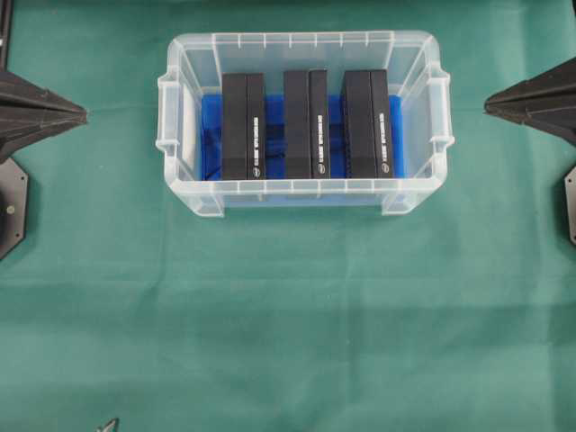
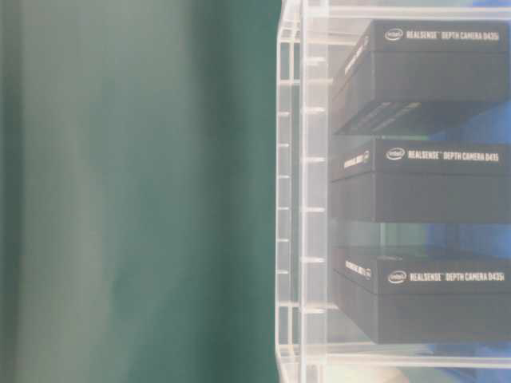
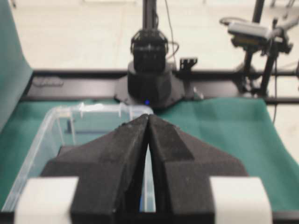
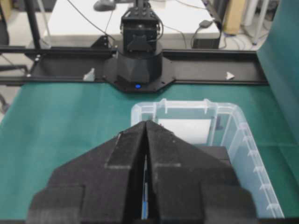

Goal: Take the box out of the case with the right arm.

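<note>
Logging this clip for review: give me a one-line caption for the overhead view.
Three black boxes stand side by side in the clear case on green cloth; both end effectors, left and right, wait outside it.

left pincer (image 1: 83, 114) closed, right pincer (image 1: 489, 105) closed, tips pointing toward each other

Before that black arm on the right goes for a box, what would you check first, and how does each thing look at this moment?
1. Boxes present in the case: ok, three black boxes stand in a row on the blue lining.
2. Nearest target, the right-hand box, free on top: ok, nothing lies over it.
3. Right claw open for gripping: not ok, its tips are pressed together.
4. Right claw over the case: not ok, it sits outside the right wall.
5. Left claw out of the way: ok, shut and outside the left wall.
6. Gaps between boxes wide enough for the claw tips: cannot tell.
</note>
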Motion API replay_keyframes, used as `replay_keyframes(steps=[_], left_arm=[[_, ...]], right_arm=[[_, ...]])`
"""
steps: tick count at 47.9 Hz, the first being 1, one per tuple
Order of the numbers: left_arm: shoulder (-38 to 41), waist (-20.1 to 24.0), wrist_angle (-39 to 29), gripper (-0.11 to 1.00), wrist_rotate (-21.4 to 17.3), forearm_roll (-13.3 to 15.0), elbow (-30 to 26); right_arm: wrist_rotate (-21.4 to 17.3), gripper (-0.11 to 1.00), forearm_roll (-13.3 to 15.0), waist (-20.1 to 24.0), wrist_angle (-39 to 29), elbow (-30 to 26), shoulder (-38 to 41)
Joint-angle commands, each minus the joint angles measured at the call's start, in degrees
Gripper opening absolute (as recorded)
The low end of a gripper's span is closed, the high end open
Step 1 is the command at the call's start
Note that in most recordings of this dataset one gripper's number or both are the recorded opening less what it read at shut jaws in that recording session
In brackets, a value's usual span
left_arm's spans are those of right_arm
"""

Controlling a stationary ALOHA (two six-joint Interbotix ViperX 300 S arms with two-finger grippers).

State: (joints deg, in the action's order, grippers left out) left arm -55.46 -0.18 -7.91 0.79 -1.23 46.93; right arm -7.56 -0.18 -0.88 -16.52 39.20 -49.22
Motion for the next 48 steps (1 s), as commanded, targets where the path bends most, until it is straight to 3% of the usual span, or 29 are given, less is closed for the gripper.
replay_keyframes(steps=[1, 10, 14, 25, 37, 43, 48], left_arm=[[0.44, 0.26, -3.60, 0.00, -0.09, -0.26, -2.81], [0.26, 0.26, -10.20, 0.00, 0.00, -0.26, -4.57], [0.44, 0.18, -17.40, 0.00, 0.00, -0.26, -6.86], [2.02, -0.09, -43.68, 0.00, 1.05, -0.18, -13.97], [6.42, -2.55, -65.48, 0.00, 3.60, -0.09, -18.19], [8.26, -3.08, -71.10, 0.00, 4.39, 0.00, -18.81], [8.96, -3.08, -72.51, 0.00, 4.57, -0.09, -18.90]], right_arm=[[-0.18, 0.00, -0.09, -0.18, -2.37, -2.72, 0.53], [-0.35, 0.00, -0.09, -0.35, -8.44, -3.16, 0.53], [-0.35, 0.00, -0.09, -0.53, -13.71, -3.69, 0.70], [-3.87, 0.00, 0.09, -0.97, -37.53, -8.35, 4.66], [-8.35, 0.00, 0.26, -0.97, -60.82, -13.36, 9.84], [-10.37, 0.00, 0.35, -0.97, -68.99, -14.85, 11.78], [-11.25, 0.00, 0.53, -0.97, -71.19, -15.12, 13.10]])
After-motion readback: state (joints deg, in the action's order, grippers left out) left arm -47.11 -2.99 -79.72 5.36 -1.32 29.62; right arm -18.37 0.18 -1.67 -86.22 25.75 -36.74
